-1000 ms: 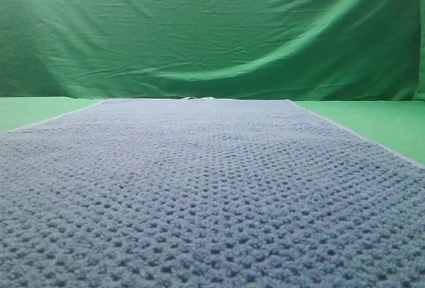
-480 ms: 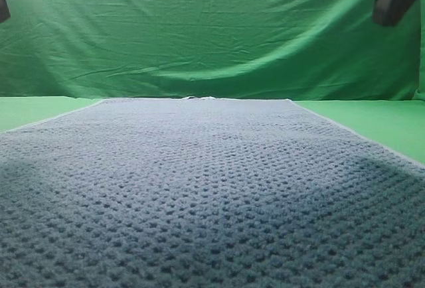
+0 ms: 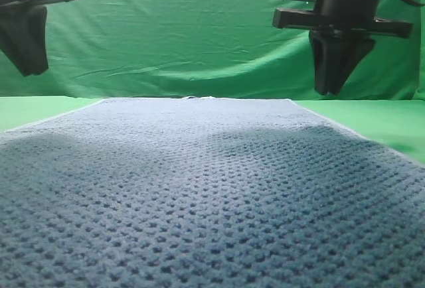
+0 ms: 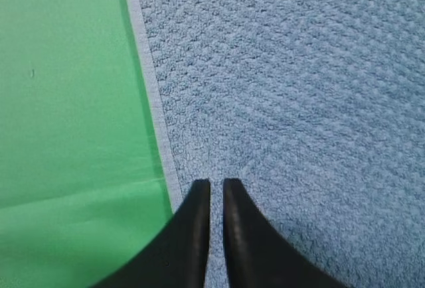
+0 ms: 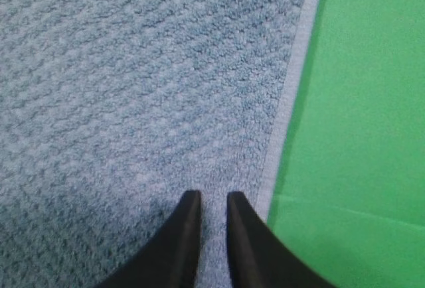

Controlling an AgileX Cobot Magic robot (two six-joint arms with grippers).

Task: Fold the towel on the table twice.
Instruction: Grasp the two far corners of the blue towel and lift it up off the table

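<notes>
Left end effector (image 4: 216, 185): fingers nearly together with only a thin slit between them, gripping nothing; it hangs above the towel just inside the left hem.
Right end effector (image 5: 213, 197): fingers a narrow gap apart, also empty; it hangs above the towel just inside the right hem, mirroring the other.
Height: from the front, both end effectors point down and sit clear of the cloth, casting soft shadows on it.
Towel (image 3: 212, 188): blue-grey waffle weave, spread flat and unfolded, filling most of the front view; pale hems (image 4: 151, 95) run straight on both sides.
Desk (image 3: 378, 119): smooth green cover showing bare on either side of the towel.
Backdrop (image 3: 186, 29): wrinkled green sheet hanging upright behind.
Step in hand: by my reading, the approach for fold 1 of 2; no fold is made yet.
Doing it well: I'd open both sets of fingers wider before descending, pinch the hems at matching points, lift the 2 sides together and level, and carry them across so the edges meet squarely without dragging the thick cloth.
</notes>
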